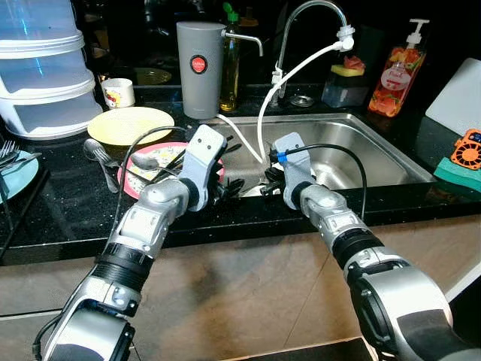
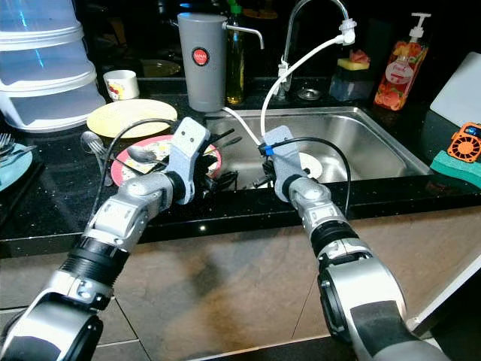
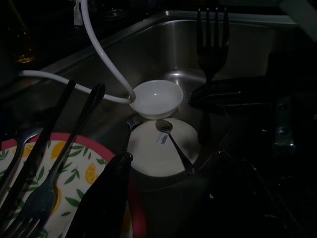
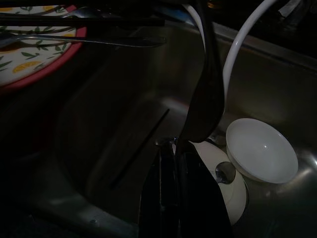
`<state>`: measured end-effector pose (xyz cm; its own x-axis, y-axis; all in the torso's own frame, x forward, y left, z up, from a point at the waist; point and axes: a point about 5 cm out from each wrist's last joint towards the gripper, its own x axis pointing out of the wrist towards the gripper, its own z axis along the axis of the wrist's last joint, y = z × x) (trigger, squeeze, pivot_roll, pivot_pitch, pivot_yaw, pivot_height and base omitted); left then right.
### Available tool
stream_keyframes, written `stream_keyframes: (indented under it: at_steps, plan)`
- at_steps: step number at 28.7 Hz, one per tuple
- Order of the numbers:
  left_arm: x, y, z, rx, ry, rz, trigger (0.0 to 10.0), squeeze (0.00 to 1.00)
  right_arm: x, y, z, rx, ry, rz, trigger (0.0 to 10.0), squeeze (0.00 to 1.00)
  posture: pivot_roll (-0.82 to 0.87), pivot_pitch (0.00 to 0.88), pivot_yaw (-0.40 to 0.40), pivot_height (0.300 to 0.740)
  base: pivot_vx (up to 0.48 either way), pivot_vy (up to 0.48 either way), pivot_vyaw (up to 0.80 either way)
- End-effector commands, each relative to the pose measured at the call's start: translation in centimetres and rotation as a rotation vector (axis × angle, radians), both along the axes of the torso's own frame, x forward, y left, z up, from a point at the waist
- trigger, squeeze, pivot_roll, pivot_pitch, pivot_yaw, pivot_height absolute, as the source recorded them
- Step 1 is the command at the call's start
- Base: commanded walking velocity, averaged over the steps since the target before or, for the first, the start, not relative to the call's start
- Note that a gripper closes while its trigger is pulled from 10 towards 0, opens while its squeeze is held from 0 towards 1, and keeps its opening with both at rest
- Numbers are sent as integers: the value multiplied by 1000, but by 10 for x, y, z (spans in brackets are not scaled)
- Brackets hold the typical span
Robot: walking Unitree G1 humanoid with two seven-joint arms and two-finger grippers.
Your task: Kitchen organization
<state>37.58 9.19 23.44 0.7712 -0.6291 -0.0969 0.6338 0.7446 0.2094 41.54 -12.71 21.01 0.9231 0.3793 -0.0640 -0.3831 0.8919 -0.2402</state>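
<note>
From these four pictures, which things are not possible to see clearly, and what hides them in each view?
- Left gripper: eye views, its fingertips blend into dark cutlery at the steel sink edge; open or shut is unclear.
- Black fork: left wrist view, its handle vanishes into shadow.
- Round white plate in the sink: both wrist views, partly covered by black fingers.
- Stacked clear plastic containers: eye views, cut off by the frame edge.
- Right gripper: its fingers seem closed on the dark handle.

Sink basin — right half bare steel, open to reach. Left end crowded: white bowl, white plate with a spoon on it, a looped white hose hanging across. Counter left of sink — pink plate bristling with cutlery, yellow plate just behind; little passage.
</note>
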Motion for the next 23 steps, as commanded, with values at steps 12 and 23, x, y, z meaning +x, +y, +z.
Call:
stream_keyframes:
  at_steps: [12, 23]
  plan:
    - [3, -1, 6, -3, -24, 5, 10000, 0, -1, 8, -3, 30, 35, 41, 10000, 800, 52, 77, -44, 740, 0, 0, 0]
    - [7, 19, 28, -88, -123, 143, 10000, 0, 2, 5, 13, 83, -26, 13, 10000, 0, 50, 51, -57, 740, 0, 0, 0]
